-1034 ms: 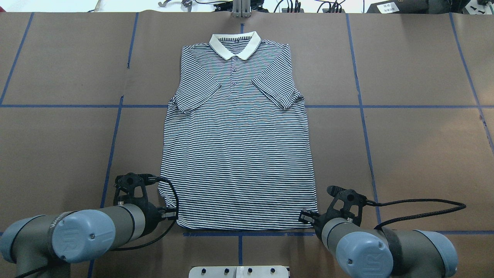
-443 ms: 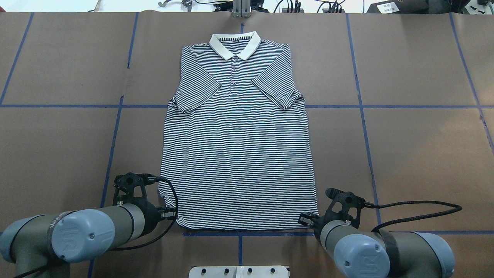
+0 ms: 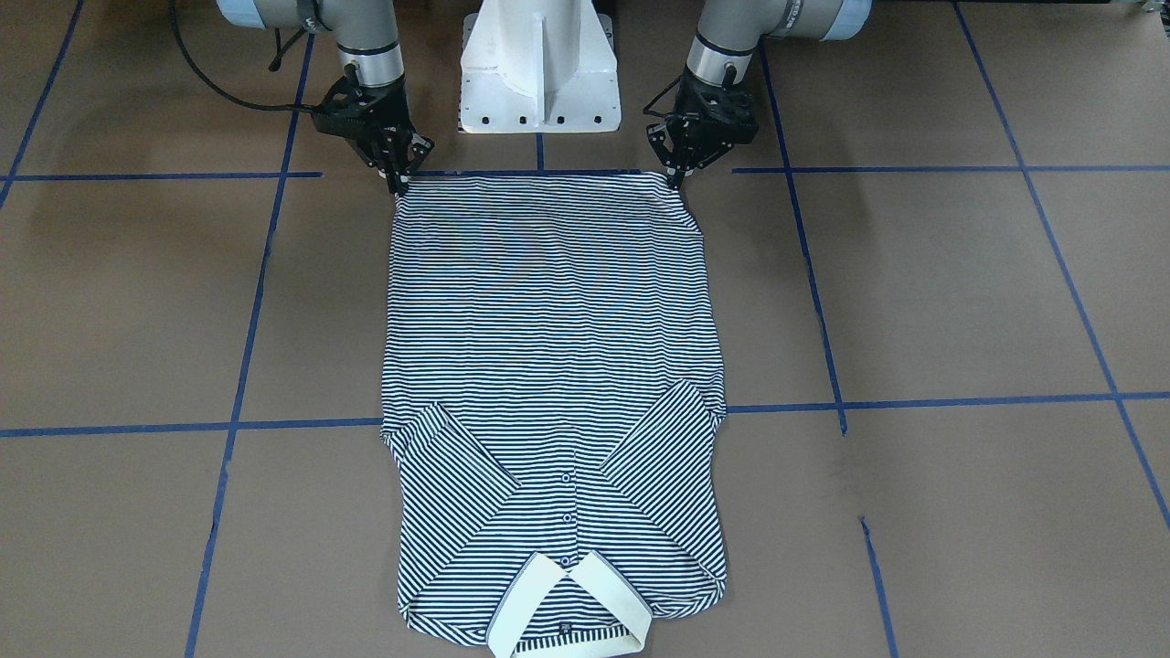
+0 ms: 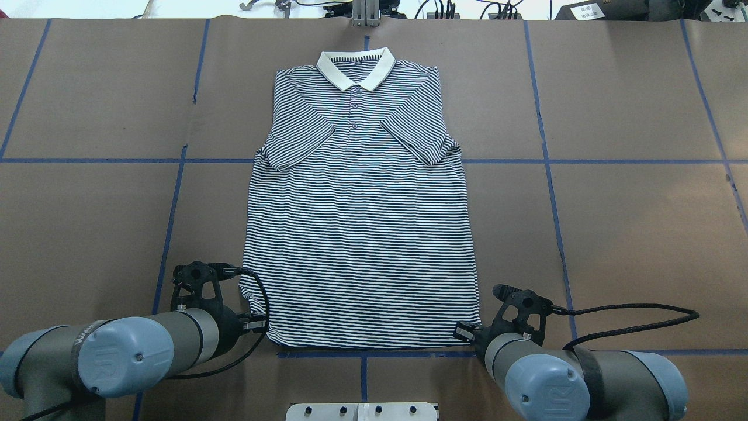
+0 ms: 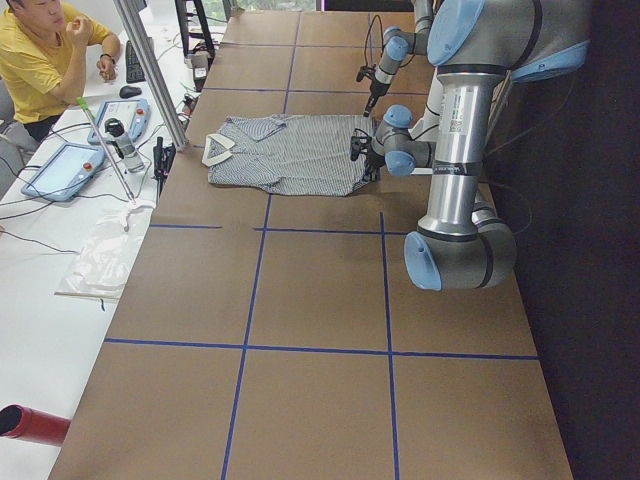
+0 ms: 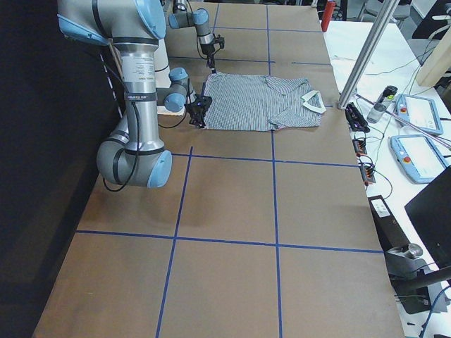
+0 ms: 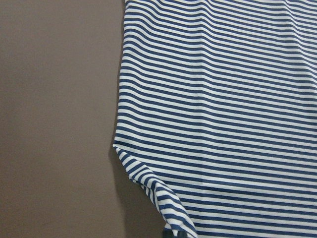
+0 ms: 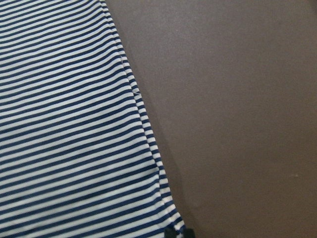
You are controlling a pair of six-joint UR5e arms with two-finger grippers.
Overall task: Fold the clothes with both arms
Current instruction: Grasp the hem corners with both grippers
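The striped polo shirt (image 4: pixel 359 234) lies flat and face up on the brown table, cream collar (image 4: pixel 355 67) at the far side and both sleeves folded in over the chest. My left gripper (image 3: pixel 676 181) is at the hem's left corner and my right gripper (image 3: pixel 399 185) is at the hem's right corner. Both sets of fingers converge on the cloth. In the left wrist view the shirt's corner (image 7: pixel 168 213) is puckered up toward the fingers. In the right wrist view the shirt's side edge (image 8: pixel 158 198) runs into the dark fingertip at the bottom.
The white pedestal (image 3: pixel 539 64) stands at the near edge between the arms. Blue tape lines (image 4: pixel 169 234) cross the table. A metal post (image 4: pixel 365 14) stands behind the collar. A person in yellow (image 5: pixel 40 60) sits by a side table with tablets.
My right gripper has come down slightly and is closing at the hem corner. The left arm and the shirt have not visibly moved.
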